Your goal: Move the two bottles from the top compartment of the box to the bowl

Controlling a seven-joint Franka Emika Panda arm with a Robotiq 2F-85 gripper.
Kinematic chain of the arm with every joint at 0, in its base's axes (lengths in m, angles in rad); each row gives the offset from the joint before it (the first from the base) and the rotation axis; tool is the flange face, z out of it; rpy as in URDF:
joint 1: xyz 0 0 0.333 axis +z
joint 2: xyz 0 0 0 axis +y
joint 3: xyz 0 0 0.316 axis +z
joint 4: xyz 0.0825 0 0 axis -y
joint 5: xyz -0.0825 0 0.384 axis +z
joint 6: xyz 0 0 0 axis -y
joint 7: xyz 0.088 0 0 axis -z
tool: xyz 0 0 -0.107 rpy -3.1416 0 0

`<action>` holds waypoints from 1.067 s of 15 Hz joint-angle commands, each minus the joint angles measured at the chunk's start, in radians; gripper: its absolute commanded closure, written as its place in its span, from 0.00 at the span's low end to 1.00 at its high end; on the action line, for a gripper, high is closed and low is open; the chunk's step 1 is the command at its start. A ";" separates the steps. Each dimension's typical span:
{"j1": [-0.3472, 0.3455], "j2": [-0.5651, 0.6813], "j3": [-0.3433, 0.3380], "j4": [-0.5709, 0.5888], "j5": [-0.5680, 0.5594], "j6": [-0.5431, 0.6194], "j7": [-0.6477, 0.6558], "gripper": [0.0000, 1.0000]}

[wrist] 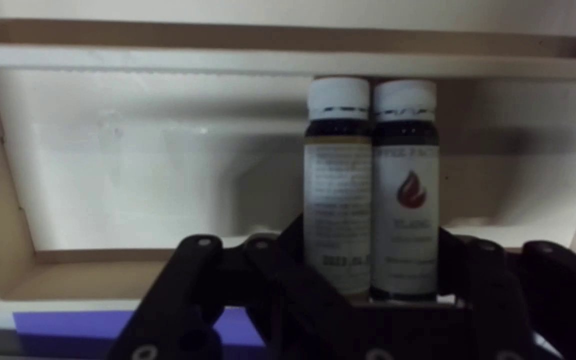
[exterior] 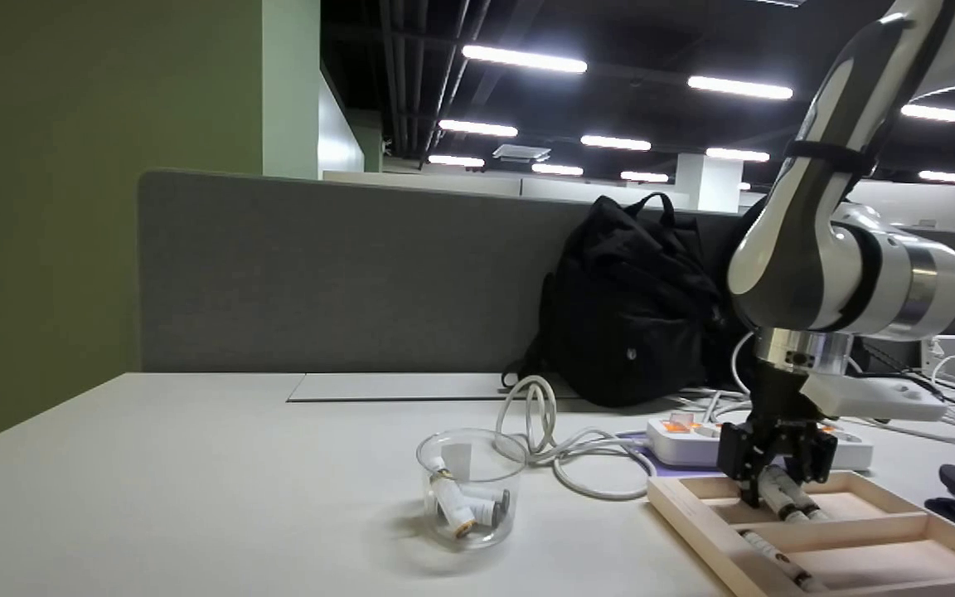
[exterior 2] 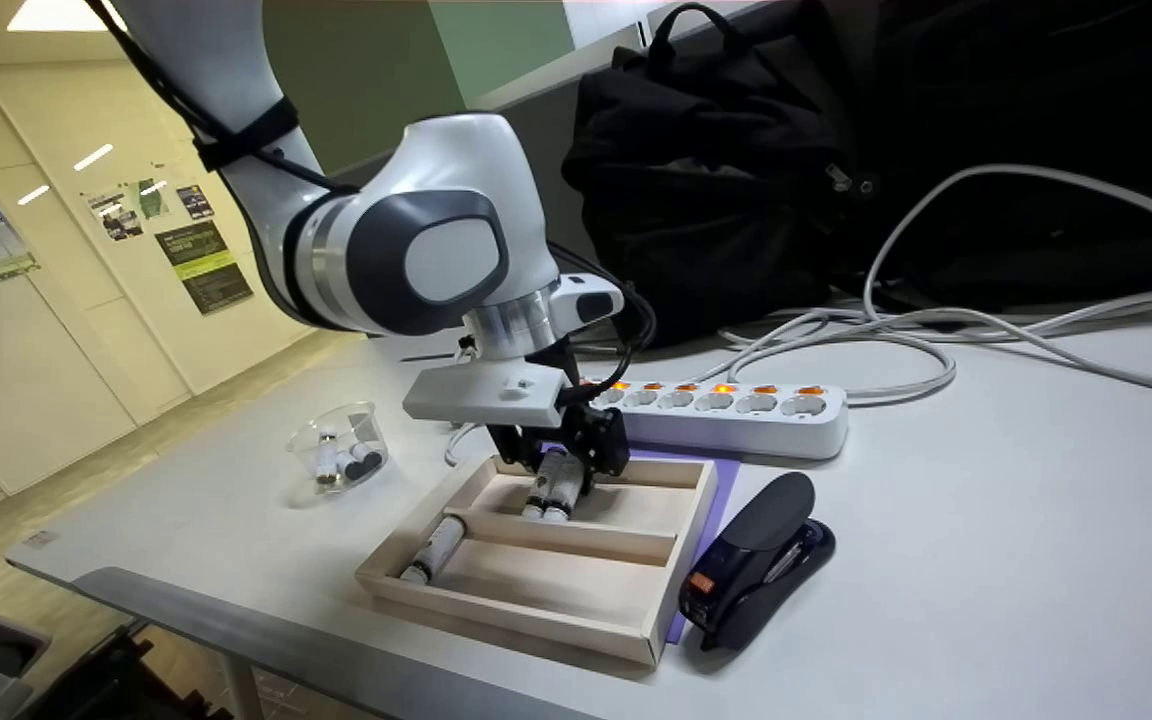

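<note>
Grasping judged complete, transfer and release outstanding. The hand (wrist: 371, 250) is clamped on the two bottles (wrist: 338, 200), side by side between its jaws, caps toward the divider (wrist: 193, 59), at the top compartment (wrist: 143, 165); whether lifted clear cannot be told. Farther off, well apart, the bowl (exterior: 490, 475) contains other small bottles (exterior: 451, 502).

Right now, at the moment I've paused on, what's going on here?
A robot arm has its claw closed around two small bottles, held side by side at one compartment of the wooden tray. Their caps point toward the divider; I can't tell whether they are clear of the compartment's floor. The pair is not yet in the clear bowl, which holds other similar bottles. One more bottle lies in the tray's other compartment.
</note>
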 commanded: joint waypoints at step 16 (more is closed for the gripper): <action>0.161 -0.224 0.142 0.198 0.235 -0.440 -0.037 1.00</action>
